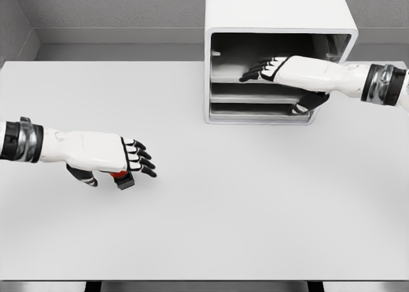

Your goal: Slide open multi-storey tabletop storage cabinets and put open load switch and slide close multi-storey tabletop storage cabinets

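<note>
Where the left arm comes in from the picture's left edge, its white forearm ends in a dark and metallic wrist cuff and then the left hand [105, 154], a smooth white shell with black jointed fingers [142, 158] that point to the right, lightly curled. Under those fingers, touching them from below, sits the one load switch [121, 177], a small blocky piece with a red part and a dark end; the fingers and the black thumb seem to close around it, though how firm the grip is cannot be told. Below this hand lies the single worktop [255, 222], a plain, matte, pale grey slab with straight edges. To the right and further back stands one storage cabinet [281, 17], a white box with rounded corners and a smooth finish, its front showing three stacked levels, the top one a deep dark opening, the two beneath it thin flat trays with grey lips. The right hand [287, 71], one of two hands in all, reaches from the picture's right edge across the cabinet front, its black fingertips extended leftward inside the top opening, fairly straight and close together, holding nothing that shows, while its thumb hangs down over the lower trays. Both hands are well apart.
</note>
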